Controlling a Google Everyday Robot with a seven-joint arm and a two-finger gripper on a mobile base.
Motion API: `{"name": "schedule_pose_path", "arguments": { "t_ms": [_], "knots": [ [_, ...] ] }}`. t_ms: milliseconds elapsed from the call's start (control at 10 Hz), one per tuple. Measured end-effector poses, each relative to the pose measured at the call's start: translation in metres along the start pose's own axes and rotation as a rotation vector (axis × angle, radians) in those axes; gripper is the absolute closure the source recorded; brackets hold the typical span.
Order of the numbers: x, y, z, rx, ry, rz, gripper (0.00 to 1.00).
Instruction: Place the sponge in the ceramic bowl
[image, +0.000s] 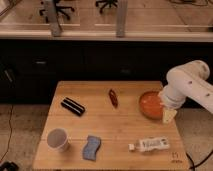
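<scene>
Flat blue-grey wavy-sided sponge (92, 147) lies well left in view of the empty, spread-open tool (169, 114) beside the glossy orange-red bowl (149, 104).

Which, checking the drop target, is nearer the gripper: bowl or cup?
The round orange-red ceramic bowl; the gripper hangs at its rim, the white cup stands far off.

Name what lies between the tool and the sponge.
In the camera view, only bare table separates the tool, beside the ceramic bowl, from the sponge; the white tube lies nearer the front.
</scene>
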Motion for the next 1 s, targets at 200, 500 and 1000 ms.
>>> {"name": "schedule_pose_path", "arguments": {
  "t_ms": [200,500,1000],
  "knots": [
    [0.0,0.0,0.0,0.0,0.0,0.0,0.2],
    [0.0,0.0,0.0,0.0,0.0,0.0,0.2],
    [-0.0087,0.0025,0.0,-0.004,0.013,-0.031,0.2]
  ]
}}
